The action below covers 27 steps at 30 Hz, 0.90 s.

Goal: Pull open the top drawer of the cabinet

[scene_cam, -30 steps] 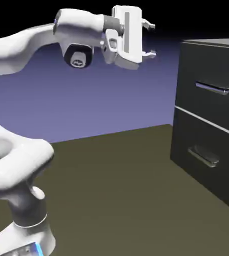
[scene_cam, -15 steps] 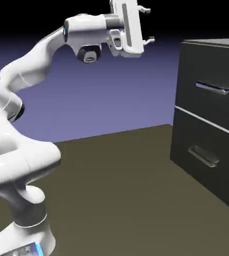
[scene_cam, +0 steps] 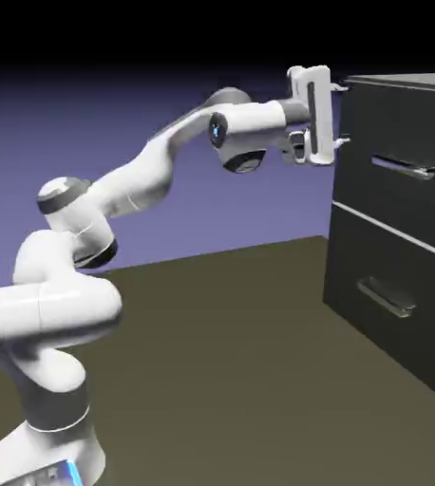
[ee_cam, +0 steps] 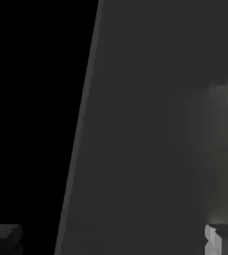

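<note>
The cabinet (scene_cam: pixel 402 256) is a tall, near-black box at the exterior view's right. Its top drawer (scene_cam: pixel 421 204) carries a slim silver bar handle (scene_cam: pixel 406 168). My gripper (scene_cam: pixel 341 115) is open with nothing between its fingers. It hovers just off the cabinet's near upper corner, level with the top drawer's upper part, above and left of the handle and apart from it. In the hand view the cabinet's dark grey face (ee_cam: pixel 151 129) fills the middle and right. My gripper (ee_cam: pixel 113 239) shows there only as two grey tips at the bottom corners.
The lower drawer (scene_cam: pixel 392 313) has a duller, darker handle (scene_cam: pixel 387 296). The brown table (scene_cam: pixel 231 361) spreads between the robot's base and the cabinet. The left of the hand view is black.
The arm has stretched out to the right and dropped, carrying the gripper from high above the table's middle to just beside the cabinet's upper corner. The jaws have stayed wide apart.
</note>
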### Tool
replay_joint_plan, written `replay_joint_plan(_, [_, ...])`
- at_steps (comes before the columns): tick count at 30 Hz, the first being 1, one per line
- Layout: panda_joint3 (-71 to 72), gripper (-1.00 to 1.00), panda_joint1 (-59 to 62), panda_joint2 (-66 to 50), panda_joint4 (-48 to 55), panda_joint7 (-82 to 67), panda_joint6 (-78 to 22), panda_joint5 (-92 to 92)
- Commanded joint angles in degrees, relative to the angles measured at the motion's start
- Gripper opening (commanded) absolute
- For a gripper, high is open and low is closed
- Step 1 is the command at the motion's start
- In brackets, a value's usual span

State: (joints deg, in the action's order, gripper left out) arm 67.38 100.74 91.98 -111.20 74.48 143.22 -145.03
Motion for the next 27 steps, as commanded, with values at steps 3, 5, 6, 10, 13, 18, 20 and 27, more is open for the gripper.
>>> replay_joint_plan(3, [3.5,0.0,5.2,3.1,2.6,1.7,-1.6,-7.5])
replay_joint_plan(5, [4.4,0.0,6.6,3.8,3.2,2.1,-2.0,-9.4])
replay_joint_plan(6, [4.4,0.0,8.0,3.7,5.3,2.4,-1.3,-9.4])
replay_joint_plan(10, [4.5,0.0,13.5,2.9,13.6,3.8,1.4,-9.4])
replay_joint_plan(13, [4.6,-1.0,14.8,2.7,15.5,4.1,2.0,-9.4])
replay_joint_plan(18, [4.4,-1.0,7.9,3.7,5.1,2.4,-1.4,-9.5])
replay_joint_plan(20, [4.3,-1.0,5.0,4.1,1.0,1.8,-2.7,-9.3])
replay_joint_plan(27, [3.6,-1.0,-5.6,5.6,-13.6,0.1,-6.7,-7.9])
